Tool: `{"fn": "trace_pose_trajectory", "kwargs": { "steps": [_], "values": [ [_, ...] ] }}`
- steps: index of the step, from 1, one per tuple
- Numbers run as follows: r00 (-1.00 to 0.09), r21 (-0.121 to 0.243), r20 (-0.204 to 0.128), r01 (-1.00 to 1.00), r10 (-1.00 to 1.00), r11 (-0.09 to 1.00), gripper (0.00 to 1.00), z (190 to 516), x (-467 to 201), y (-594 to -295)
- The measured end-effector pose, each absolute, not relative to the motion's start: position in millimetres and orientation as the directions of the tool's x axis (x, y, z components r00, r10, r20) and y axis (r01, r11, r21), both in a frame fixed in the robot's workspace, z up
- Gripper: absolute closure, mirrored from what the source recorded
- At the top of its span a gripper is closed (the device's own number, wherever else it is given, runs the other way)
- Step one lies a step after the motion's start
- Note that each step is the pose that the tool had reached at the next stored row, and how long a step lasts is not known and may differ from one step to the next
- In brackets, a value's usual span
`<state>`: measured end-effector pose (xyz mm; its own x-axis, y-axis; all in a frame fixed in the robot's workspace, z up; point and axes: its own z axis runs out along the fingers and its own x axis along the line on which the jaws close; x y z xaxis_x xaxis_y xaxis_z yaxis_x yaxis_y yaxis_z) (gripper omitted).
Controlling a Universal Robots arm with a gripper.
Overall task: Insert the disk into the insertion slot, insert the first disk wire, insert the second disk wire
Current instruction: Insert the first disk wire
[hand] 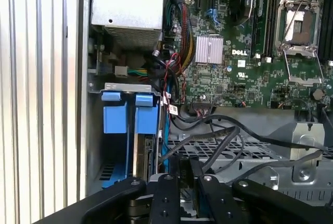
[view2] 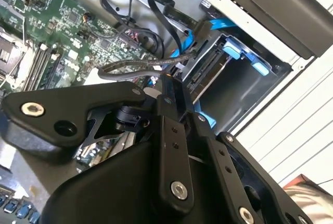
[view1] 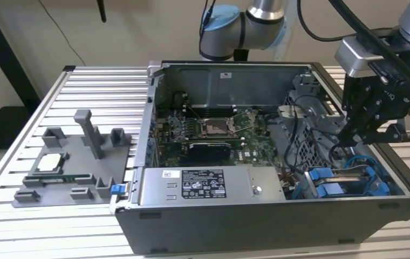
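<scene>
An open computer case [view1: 262, 232] lies on a slatted metal table [view1: 54, 240], and the single arm's gripper [view1: 350, 141] hangs over the corner of the case at the exterior view's right. Its jaws are pressed together, and in the first wrist view nothing can be seen pinched between them. The disk [hand: 144, 152] sits lower than the gripper and just beside it, on the side toward the case's outer wall. It stands on edge inside the insertion slot [hand: 127, 86], a grey metal cage with bright blue plastic fittings, and looks pushed fully home (a judgement from how its blue handle [hand: 146, 113] sits level with the second blue handle [hand: 114, 114] next to it). Only the disk's narrow upper edge shows, a thin dark and tan strip, and that long edge runs from the blue handle straight toward the gripper. A blue cable [hand: 162, 143] runs close along the disk; whether its plug is seated cannot be made out. Loose black cables [hand: 223, 143] loop over a perforated metal panel [hand: 250, 153] just beside the gripper, on the side toward the motherboard [hand: 234, 73].
</scene>
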<state>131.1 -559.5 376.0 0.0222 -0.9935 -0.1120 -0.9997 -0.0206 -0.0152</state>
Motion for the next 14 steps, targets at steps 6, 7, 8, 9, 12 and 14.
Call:
{"fn": "trace_pose_trajectory", "kwargs": {
  "steps": [6,7,8,9,12,14],
  "values": [
    [0.021,-0.001,-0.11,-1.0,-0.994,-0.021,1.0,372.9,138.1,-566.6],
    [0.021,0.0,-0.11,-1.0,-0.994,-0.021,1.0,371.0,139.8,-567.3],
    [0.021,0.0,-0.109,-1.0,-0.994,-0.021,1.0,370.2,140.6,-567.6],
    [0.021,0.0,-0.109,-1.0,-0.994,-0.021,1.0,369.2,141.3,-567.9],
    [0.02,0.0,-0.109,-1.0,-0.994,-0.021,1.0,368.9,141.3,-567.9],
    [0.021,0.0,-0.109,-1.0,-0.994,-0.021,1.0,368.8,141.4,-567.9]
  ]
}}
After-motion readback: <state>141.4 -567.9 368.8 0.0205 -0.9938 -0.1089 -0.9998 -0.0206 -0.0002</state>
